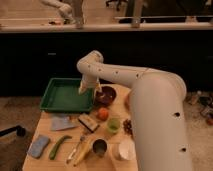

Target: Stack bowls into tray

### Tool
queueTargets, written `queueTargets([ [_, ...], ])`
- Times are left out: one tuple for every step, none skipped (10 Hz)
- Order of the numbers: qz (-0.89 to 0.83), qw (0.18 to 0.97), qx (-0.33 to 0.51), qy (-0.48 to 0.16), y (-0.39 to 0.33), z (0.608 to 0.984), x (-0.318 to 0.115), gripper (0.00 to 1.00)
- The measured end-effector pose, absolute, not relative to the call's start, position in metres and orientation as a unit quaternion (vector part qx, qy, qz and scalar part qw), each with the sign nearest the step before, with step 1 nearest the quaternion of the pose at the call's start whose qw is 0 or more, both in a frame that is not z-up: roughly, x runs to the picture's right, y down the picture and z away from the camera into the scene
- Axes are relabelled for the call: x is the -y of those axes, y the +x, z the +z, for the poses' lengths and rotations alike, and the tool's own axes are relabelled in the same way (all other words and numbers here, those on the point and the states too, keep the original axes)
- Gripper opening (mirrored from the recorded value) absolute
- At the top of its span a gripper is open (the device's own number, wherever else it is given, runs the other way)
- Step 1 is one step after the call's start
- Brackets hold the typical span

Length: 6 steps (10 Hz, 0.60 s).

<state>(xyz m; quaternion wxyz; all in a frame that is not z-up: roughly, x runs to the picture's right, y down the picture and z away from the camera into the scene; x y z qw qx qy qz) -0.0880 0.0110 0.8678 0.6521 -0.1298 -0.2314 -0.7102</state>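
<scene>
The green tray (62,96) lies at the table's far left with nothing in it. The dark maroon bowl (106,95) stands just right of the tray, upright. An orange-brown rounded edge (127,102) shows to the right of it, mostly hidden behind my arm; it looks like the orange bowl. My gripper (86,90) hangs down from the wrist over the tray's right rim, just left of the maroon bowl and holding nothing that I can see.
On the wooden table (50,134) are an orange fruit (102,114), a green cup (113,125), a steel cup (99,147), a white cup (126,149), a banana (83,150), a green vegetable (59,146), a brown block (88,122) and cloths (39,146). My arm covers the right side.
</scene>
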Motion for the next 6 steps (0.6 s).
queueTargets([
  [-0.71, 0.652, 0.231, -0.13, -0.088, 0.8678, -0.011, 0.8],
  [-0.71, 0.652, 0.231, -0.13, -0.0881, 0.8678, -0.011, 0.8],
  [-0.71, 0.652, 0.231, -0.13, -0.088, 0.8678, -0.011, 0.8],
  [-0.71, 0.652, 0.232, -0.13, -0.088, 0.8681, -0.0114, 0.8],
  [-0.71, 0.652, 0.232, -0.131, -0.0879, 0.8686, -0.0123, 0.8],
  [-0.71, 0.652, 0.232, -0.13, -0.0879, 0.8686, -0.012, 0.8],
])
